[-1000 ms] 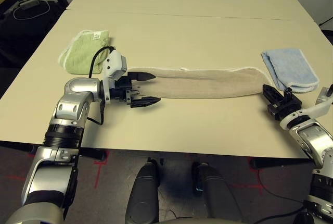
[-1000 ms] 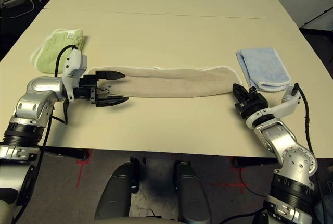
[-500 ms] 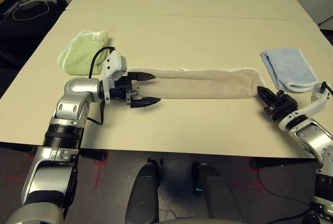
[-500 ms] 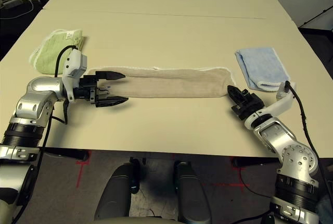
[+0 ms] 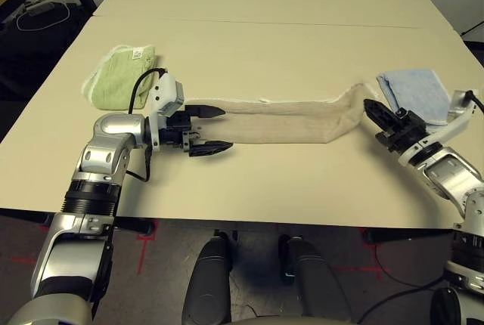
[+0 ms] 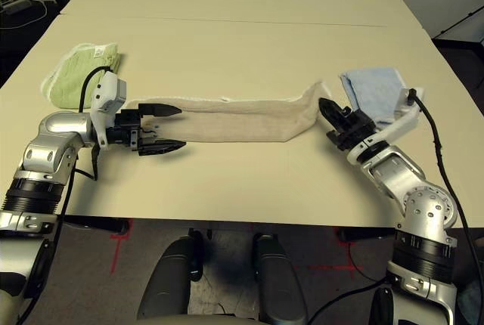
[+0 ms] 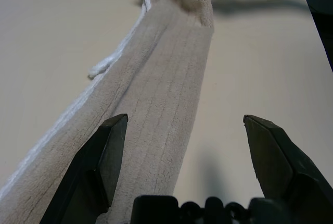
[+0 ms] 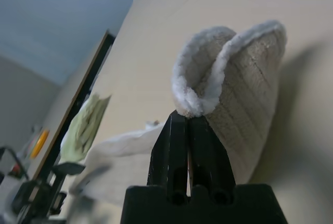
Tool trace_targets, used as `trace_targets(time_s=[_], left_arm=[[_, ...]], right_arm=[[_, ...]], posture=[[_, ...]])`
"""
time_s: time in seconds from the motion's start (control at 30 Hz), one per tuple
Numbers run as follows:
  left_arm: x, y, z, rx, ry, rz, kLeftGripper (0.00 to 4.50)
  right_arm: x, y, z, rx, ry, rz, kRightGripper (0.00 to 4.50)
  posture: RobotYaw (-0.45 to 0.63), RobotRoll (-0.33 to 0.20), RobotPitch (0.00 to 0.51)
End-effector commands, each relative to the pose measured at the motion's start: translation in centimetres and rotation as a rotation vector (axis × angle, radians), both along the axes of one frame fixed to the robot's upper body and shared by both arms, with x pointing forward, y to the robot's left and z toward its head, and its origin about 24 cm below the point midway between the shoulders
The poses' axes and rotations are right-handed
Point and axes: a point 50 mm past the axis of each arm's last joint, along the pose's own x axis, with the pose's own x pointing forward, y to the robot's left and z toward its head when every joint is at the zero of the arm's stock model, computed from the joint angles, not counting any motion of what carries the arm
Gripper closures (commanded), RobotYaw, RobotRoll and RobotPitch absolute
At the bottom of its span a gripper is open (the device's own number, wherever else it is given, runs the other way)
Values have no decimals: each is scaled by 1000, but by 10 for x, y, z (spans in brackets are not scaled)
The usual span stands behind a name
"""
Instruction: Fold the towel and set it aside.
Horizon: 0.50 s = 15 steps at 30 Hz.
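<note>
Right claw (image 6: 324, 106) is clamped tight on the right end of the towel (image 5: 280, 119), pinching its white-edged corner and holding it raised off the tabletop (image 5: 257, 53). The rest of the towel lies as 1 long narrow strip across the middle. At its left end, the left claw (image 5: 218, 128) waits wide open, 1 finger over the cloth. Green towel (image 5: 121, 74) far left, blue towel (image 5: 414, 91) beside the right arm.

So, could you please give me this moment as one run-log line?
right gripper: shut on towel end, lifted | left gripper: open astride other end | rest of towel: flat on table
</note>
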Motion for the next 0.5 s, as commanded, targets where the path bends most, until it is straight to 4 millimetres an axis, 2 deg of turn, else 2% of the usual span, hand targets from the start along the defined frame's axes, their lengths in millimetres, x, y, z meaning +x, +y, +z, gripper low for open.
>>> trace_targets(time_s=[0.03, 0.5], left_arm=[[-1, 0, -5, 17, 22, -6, 0], [0, 1, -6, 18, 21, 0, 0]], right_arm=[[-1, 9, 8, -52, -34, 70, 4455], [3, 45, 14, -192, -90, 266, 4455]], posture=[[-11, 0, 171], [2, 0, 162]])
